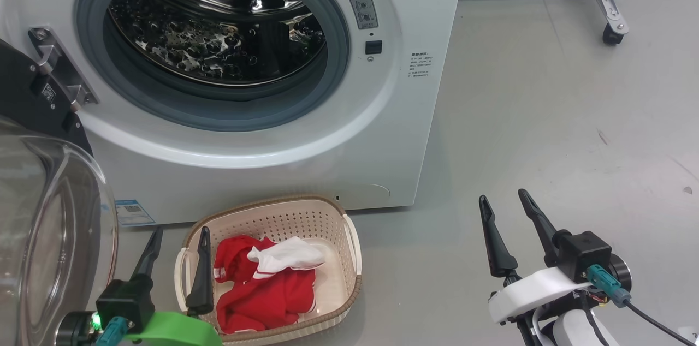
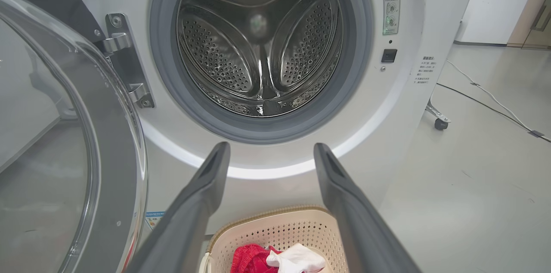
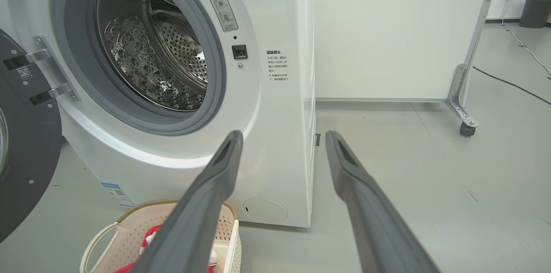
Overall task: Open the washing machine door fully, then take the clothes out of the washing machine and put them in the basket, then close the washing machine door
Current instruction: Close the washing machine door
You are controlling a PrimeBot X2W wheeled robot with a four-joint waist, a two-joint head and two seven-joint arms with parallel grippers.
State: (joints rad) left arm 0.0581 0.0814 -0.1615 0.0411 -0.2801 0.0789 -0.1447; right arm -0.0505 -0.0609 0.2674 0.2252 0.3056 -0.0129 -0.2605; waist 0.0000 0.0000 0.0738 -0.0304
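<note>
A: Clothes (image 1: 262,280) heaped in basket (image 1: 352,237), drum bare. Washing machine door (image 1: 54,226) hanging wide at left of washing machine (image 1: 382,144).

B: Left gripper (image 1: 181,230), right gripper (image 1: 503,196): spread wide, empty. Left one close beside glass; could bump it, or snag basket rim, reaching round. Weak push, no latch.

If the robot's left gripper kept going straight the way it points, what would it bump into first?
Most likely the washing machine: the open left gripper aims at its white front just below the round opening, passing above the basket. Depth is hard to judge.
</note>
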